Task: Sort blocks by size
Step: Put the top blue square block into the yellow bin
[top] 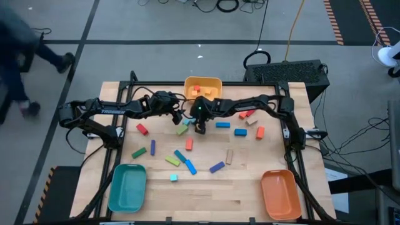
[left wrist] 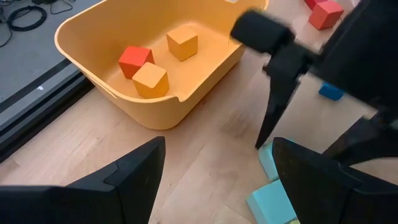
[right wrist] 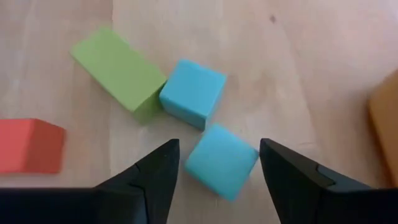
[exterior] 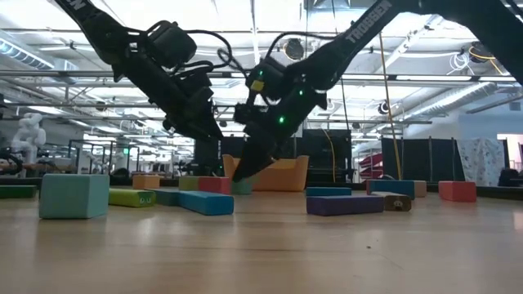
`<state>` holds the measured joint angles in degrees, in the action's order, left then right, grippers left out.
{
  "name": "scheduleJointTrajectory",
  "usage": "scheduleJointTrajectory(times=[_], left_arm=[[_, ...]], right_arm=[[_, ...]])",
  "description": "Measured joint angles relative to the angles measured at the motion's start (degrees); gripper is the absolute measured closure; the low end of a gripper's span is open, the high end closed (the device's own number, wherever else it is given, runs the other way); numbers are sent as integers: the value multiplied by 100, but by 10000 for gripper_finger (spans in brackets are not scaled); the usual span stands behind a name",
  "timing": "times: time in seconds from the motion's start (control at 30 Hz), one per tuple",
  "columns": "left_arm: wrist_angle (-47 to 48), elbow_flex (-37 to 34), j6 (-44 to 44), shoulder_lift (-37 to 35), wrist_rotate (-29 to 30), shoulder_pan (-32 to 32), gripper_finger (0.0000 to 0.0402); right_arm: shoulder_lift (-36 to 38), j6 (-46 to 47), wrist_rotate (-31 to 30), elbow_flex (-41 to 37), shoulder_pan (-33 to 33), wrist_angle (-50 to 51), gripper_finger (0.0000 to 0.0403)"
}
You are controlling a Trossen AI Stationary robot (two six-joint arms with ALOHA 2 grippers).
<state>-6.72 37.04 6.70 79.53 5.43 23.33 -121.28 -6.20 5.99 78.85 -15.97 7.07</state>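
Two teal cubes (right wrist: 220, 162) between wide right gripper (right wrist: 217, 168) fingers near table's far edge | straddle nearer cube only, clear its touching neighbour | left gripper (left wrist: 217, 177) wide, beside yellow tray (left wrist: 112, 87)

Setting: robotics lab or industrial test hall. Low view shows exposed ceiling trusses (exterior: 245, 49), strip lights, dark partition screens (exterior: 425, 159), a white robot figure (exterior: 29, 131) at far left. High view: grey floor, hazard-striped tape (top: 334, 22), loose cables (top: 228, 6), wooden table (top: 206, 187).
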Motion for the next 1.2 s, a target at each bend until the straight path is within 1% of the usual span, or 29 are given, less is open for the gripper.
scheduleJointTrajectory(times=[0.2,0.3,0.4,0.57,0.8,0.9,1.2], left_arm=[[0,0,-3,0,0,-14,104],[-1,0,-4,0,0,-13,104],[0,0,-4,-1,0,-13,104],[-1,0,-5,0,0,-13,104],[4,0,2,0,0,-13,104],[28,0,3,-1,0,-13,104],[26,0,44,-2,-2,-23,104]], right_arm=[[-166,-179,8,0,9,47,193],[-175,-125,15,0,7,48,202],[-175,-26,11,0,7,33,226],[-175,116,-23,0,7,35,287],[-171,256,-34,0,7,38,289],[-61,252,-38,-7,7,209,289],[714,62,-56,-4,-10,531,289]])
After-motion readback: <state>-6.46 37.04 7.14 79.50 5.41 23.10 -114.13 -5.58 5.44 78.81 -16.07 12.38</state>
